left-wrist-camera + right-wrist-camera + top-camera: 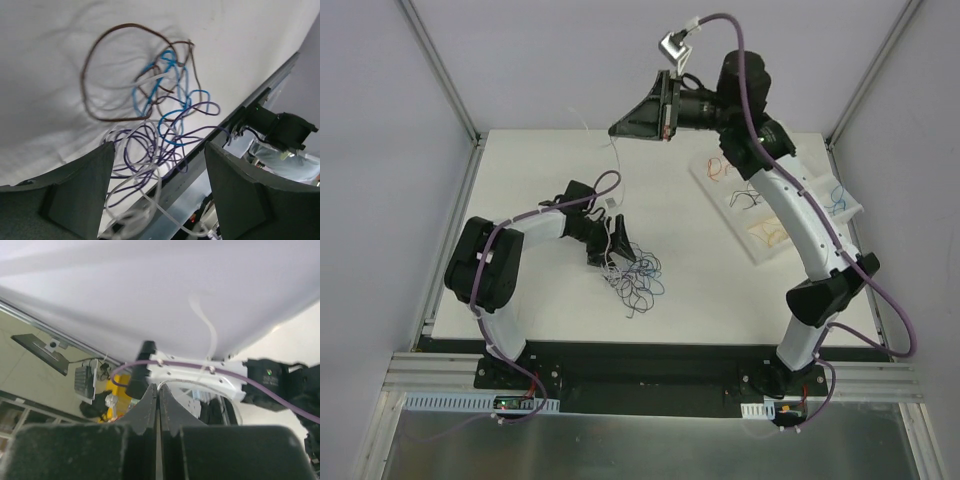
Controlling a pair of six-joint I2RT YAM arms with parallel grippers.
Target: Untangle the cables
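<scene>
- Tangle (pixel 635 278) on table (pixel 700 290); left gripper (pixel 610 252) at its edge, jaws apart.
- Right gripper (pixel 616 130) high above tangle, jaws clamped on white cable (pixel 617 172).
- Step: drawing white cable out. Next, probably: pin tangle, lift higher.

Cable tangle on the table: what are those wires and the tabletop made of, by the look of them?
Cable tangle: thin wires in smooth, coloured plastic-looking insulation (brown, blue, purple, white); they hold springy loops. Table: white, matte board, likely laminate; no glare, soft shadows.
</scene>
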